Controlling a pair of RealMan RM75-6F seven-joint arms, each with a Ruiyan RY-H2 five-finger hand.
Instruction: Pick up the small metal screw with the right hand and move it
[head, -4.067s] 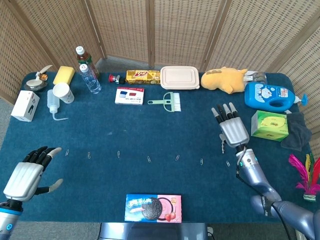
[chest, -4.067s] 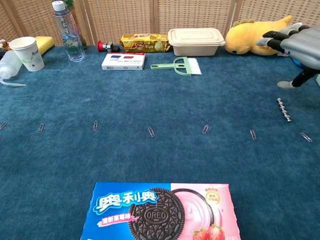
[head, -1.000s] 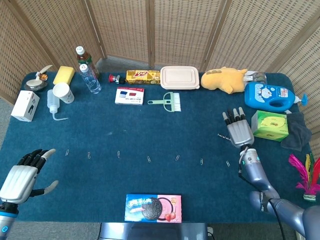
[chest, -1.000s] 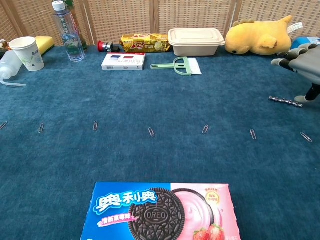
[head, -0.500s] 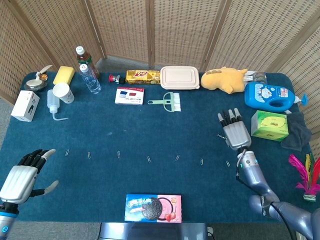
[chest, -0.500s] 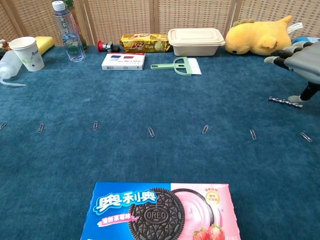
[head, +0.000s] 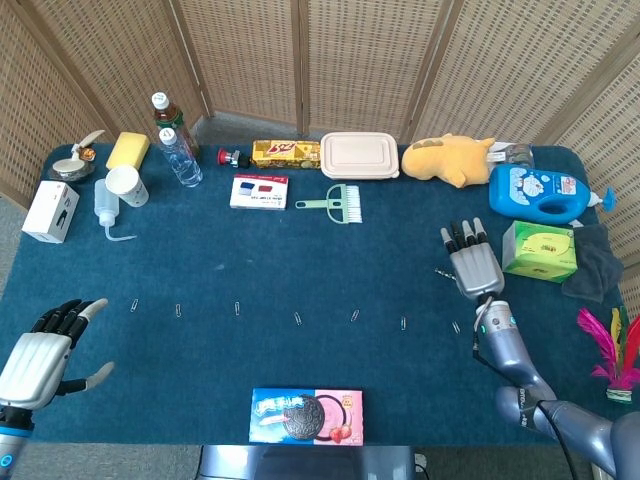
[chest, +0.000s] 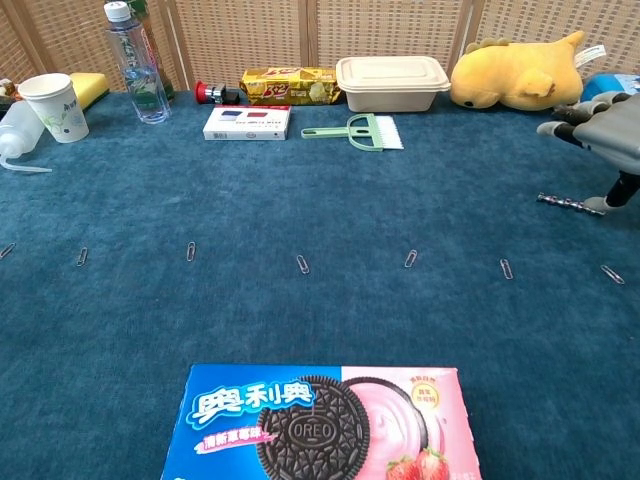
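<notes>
On the blue cloth table (head: 300, 250), the closed beige lunch box (head: 359, 155) stood at the far edge with its lid on, so its contents could not be seen. The clear water bottle (head: 182, 156) held water, a darker bottle (head: 164, 108) stood just behind it, and the paper cup (head: 125, 185) sat near a white squeeze bottle (head: 106, 207); what the cup held could not be told. A blue detergent bottle (head: 540, 193) lay on its side by a green tissue box (head: 539, 250).

The small metal screw (chest: 570, 203) lay flat on the cloth at the right side, its long axis running roughly left to right in the chest view, with the slim tip toward the left and the other end touching or just under the right hand's thumb. Whether the thumb pressed it could not be told. The right hand (head: 474, 263) hovered palm down over that end, fingers stretched forward and apart, holding nothing. The left hand (head: 38, 354) hung at the near left corner, fingers spread and empty.

A row of paper clips (chest: 302, 264) crossed the cloth, and an Oreo box (chest: 320, 423) lay at the near edge.
</notes>
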